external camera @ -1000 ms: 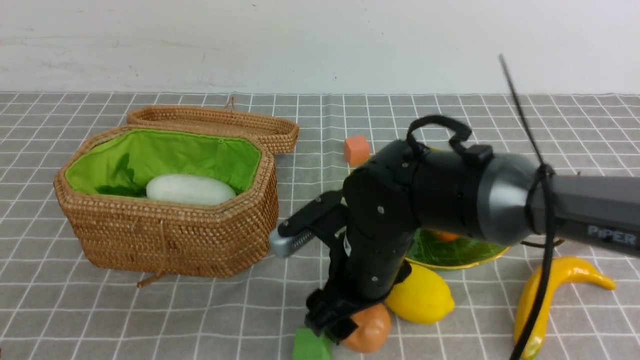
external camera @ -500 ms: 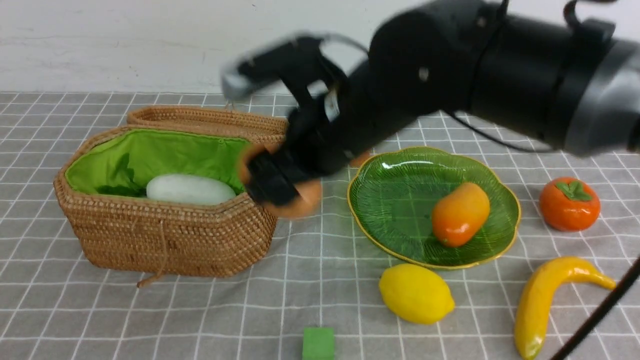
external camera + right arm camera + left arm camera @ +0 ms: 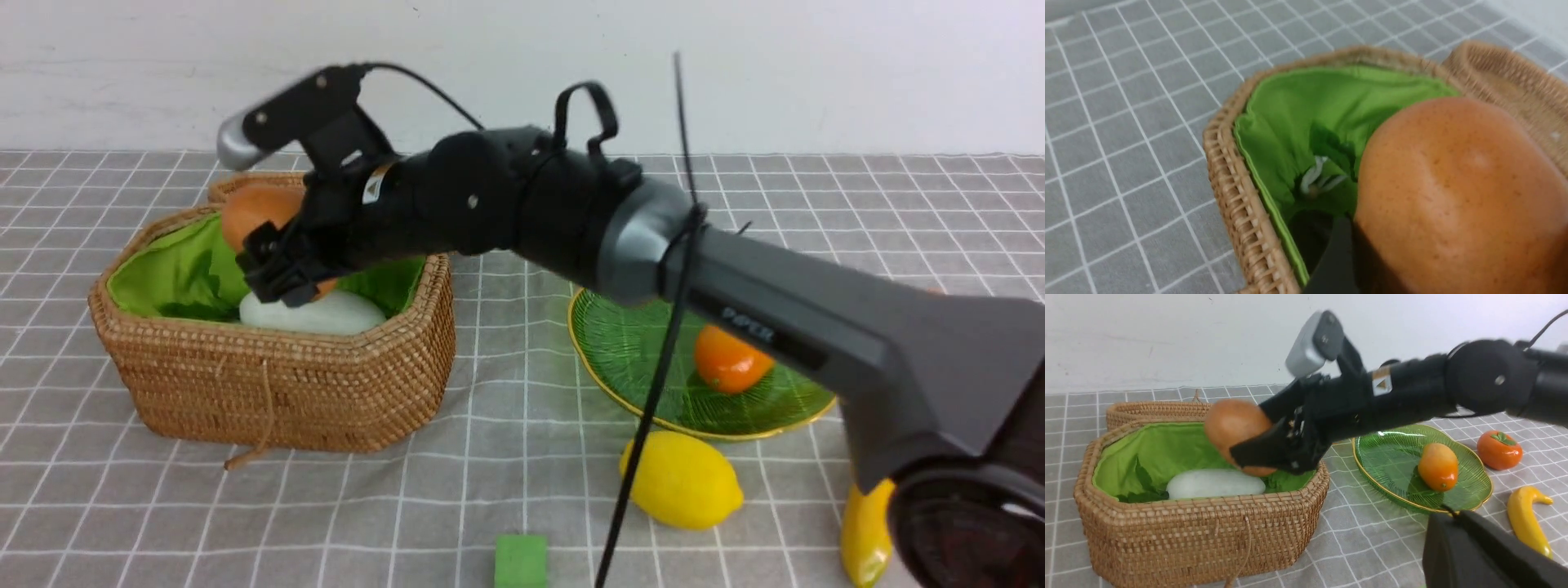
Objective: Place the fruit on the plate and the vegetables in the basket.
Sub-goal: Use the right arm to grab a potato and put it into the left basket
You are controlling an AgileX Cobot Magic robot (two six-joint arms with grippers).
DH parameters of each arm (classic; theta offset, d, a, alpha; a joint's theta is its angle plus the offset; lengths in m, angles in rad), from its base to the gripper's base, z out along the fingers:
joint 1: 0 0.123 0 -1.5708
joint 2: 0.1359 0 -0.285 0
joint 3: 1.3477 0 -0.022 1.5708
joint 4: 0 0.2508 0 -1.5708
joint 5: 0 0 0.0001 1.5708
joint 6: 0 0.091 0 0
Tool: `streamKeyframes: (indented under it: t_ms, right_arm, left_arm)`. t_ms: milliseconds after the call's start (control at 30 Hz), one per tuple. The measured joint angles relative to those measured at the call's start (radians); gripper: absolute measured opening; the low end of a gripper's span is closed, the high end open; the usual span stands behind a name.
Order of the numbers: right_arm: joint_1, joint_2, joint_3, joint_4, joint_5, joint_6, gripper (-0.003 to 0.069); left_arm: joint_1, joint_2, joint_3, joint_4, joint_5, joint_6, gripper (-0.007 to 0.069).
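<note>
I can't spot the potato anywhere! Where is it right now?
In the front view it is on the left: the potato hangs in the right gripper over the open basket, just above the white radish lying inside.

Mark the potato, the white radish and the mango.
potato [image 3: 1233, 422], left wrist view, its bare rounded top.
white radish [image 3: 1214, 484], left wrist view, middle of its body.
mango [image 3: 1438, 465], left wrist view, centre of its orange side.

Grey checked cloth bears basket, plate, lemon, banana.
</note>
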Motion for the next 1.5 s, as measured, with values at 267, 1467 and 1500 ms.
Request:
streamKeyframes:
  t_ms: [267,1467,1500]
  right_arm:
    - [0.000,-0.014,-0.019,-0.033,0.105,0.014,0.0654]
    - [0.006,-0.033,-0.050,-0.398,0.143,0.383,0.0644]
    - [0.008,-0.039,-0.052,-0.428,0.148,0.368,0.0627]
  left_arm:
    - [0.000,0.000,0.000,0.001,-0.001,-0.003,-0.0013]
    - [0.000,0.000,0.000,-0.042,-0.007,0.000,-0.0007]
    - [0.000,0.000,0.000,-0.041,-0.007,0.006,-0.0007]
